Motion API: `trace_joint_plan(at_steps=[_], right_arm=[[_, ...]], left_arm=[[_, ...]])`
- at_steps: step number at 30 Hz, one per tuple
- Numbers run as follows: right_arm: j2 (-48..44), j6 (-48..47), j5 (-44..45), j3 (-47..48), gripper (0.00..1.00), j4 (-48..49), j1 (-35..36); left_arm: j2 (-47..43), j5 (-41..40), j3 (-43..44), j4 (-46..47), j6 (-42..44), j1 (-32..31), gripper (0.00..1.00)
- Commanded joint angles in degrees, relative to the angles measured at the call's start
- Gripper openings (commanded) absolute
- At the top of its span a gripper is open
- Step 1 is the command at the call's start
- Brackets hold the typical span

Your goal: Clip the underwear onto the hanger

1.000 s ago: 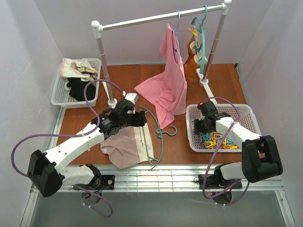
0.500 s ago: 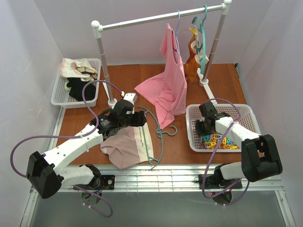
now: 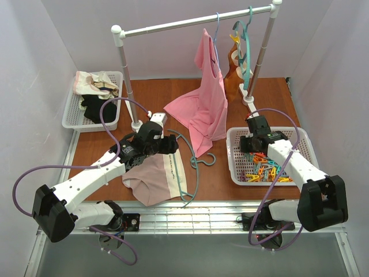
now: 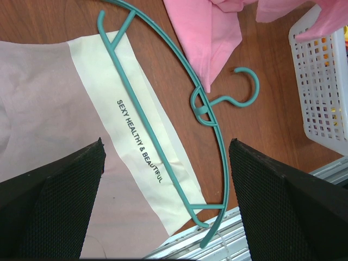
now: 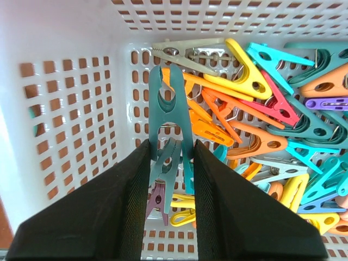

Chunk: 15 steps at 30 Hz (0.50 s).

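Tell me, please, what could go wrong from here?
The right gripper pinches the teal clip near one end, with other clips close beneath; it may twist or drag one out. The hanger lies loose on the underwear under the open left gripper, so clipping could shove it aside.

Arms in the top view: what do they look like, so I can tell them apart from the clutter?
Both the left arm and the right arm have white tubular links with bulky black joint housings. A purple cable loops along each. The left fingers are black mesh-textured wedges; the right fingers are the same. Small markings show on the housings.
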Motion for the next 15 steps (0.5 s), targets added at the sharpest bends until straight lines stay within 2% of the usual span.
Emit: trace_joint_plan(at_steps=[1,11,15], right_arm=[[-1.2,-1.8,-2.1,2.6,0.24,-3.1,-0.6],[2.0,-1.2,-4.1,0.8,0.27,-2.8,-0.7],[5.1,-0.7,-7.9,0.2,0.28,-0.5,-0.7]], left_arm=[[-0.7,-0.1,1.9,0.7,1.3,0.3,0.83],[0.7,0.9,2.8,1.3,2.6,0.4,0.83],[0.9,1.4,2.5,1.4,2.7,0.4,0.83]])
